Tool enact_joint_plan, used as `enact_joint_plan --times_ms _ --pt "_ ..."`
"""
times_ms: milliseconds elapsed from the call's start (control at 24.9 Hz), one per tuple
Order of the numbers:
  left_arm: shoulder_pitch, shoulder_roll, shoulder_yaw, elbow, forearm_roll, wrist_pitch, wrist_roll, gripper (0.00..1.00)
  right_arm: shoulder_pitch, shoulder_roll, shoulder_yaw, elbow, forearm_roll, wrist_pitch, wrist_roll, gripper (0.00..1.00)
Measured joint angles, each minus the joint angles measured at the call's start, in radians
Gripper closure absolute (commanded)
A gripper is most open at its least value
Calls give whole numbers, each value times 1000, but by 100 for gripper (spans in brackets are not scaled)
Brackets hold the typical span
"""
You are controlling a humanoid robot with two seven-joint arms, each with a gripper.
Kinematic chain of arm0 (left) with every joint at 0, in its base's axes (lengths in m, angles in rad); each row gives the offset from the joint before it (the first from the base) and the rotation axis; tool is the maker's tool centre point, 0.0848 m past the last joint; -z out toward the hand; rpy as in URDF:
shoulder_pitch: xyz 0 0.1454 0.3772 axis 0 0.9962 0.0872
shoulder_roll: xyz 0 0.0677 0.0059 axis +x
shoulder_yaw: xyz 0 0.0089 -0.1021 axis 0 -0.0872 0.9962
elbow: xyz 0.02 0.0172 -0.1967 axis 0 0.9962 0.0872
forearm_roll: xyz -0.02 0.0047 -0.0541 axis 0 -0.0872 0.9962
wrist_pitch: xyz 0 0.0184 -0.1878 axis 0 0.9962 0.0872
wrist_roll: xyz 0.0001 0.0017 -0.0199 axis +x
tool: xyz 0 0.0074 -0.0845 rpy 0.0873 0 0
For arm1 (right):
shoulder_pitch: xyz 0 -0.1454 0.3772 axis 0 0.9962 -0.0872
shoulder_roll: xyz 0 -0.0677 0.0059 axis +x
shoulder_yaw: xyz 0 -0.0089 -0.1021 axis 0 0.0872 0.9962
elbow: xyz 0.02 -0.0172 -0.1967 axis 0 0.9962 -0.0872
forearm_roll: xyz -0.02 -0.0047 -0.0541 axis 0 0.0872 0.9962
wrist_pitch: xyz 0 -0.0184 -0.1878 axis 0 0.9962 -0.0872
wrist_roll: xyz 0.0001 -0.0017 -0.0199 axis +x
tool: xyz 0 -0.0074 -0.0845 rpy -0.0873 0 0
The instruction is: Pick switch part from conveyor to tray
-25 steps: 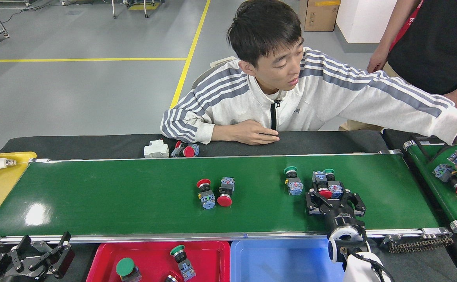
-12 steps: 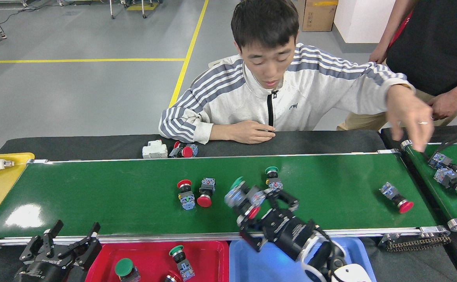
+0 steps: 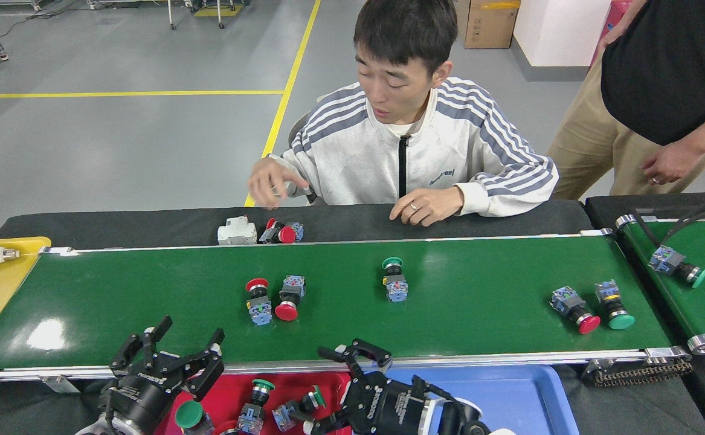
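The conveyor (image 3: 147, 302) carries 5 switch parts: 2 red-capped ones (image 3: 272, 298) left of centre, a green-capped one (image 3: 394, 279) in the middle, and a red and green pair (image 3: 591, 305) near the right end. The left claw (image 3: 168, 362), its fingers spread, hovers at the belt's near rail. The right claw (image 3: 334, 386) is over the red tray (image 3: 328, 382), which holds several switch parts. A blue tray (image 3: 509, 393) sits beside it. A seated person (image 3: 412, 157) leans on the black table (image 3: 116, 223) behind the belt.

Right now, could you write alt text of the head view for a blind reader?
Five switch parts lie on the green conveyor. Both robot hands, left hand and right hand, hang open, the left at the conveyor's near rail, the right over the red tray holding more parts. A seated person watches.
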Motion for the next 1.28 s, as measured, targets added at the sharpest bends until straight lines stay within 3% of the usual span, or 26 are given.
enact_joint_plan --times_ms 161,321,522,723,763,843,924,964,1004,1124,1285 --pt "-6 -9 -4 44 -6 15 0 0 105 8 -202 -28 -6 261 -75 2" --pt "-43 -9 -3 100 -7 29 -1 0 222 9 -365 -29 -7 353 -149 2" --pt "-113 -9 -4 188 -7 51 -2 0 223 9 -394 -29 -5 406 -161 1" --pt "-181 -9 -4 277 -7 56 -2 2 143 -7 -370 -19 4 425 -41 1" --pt "-191 -9 -4 295 -7 56 -3 5 127 -11 -358 -13 4 426 -21 1" --pt "-212 -9 -4 330 -7 61 -3 22 92 -13 -332 10 5 427 8 1" --pt "-223 -9 -5 350 -7 66 -3 54 58 -19 -307 36 5 428 24 1" --pt "-225 -9 -5 355 -5 68 -4 81 44 -26 -293 48 6 428 28 1" --pt "-226 -9 -5 358 2 71 -4 88 32 -35 -279 60 7 429 33 1" --pt "-224 -9 -2 358 49 50 2 96 16 -63 -238 84 7 430 39 1" --pt "-166 -8 -3 280 67 -56 4 97 17 -79 -223 93 8 431 41 1"
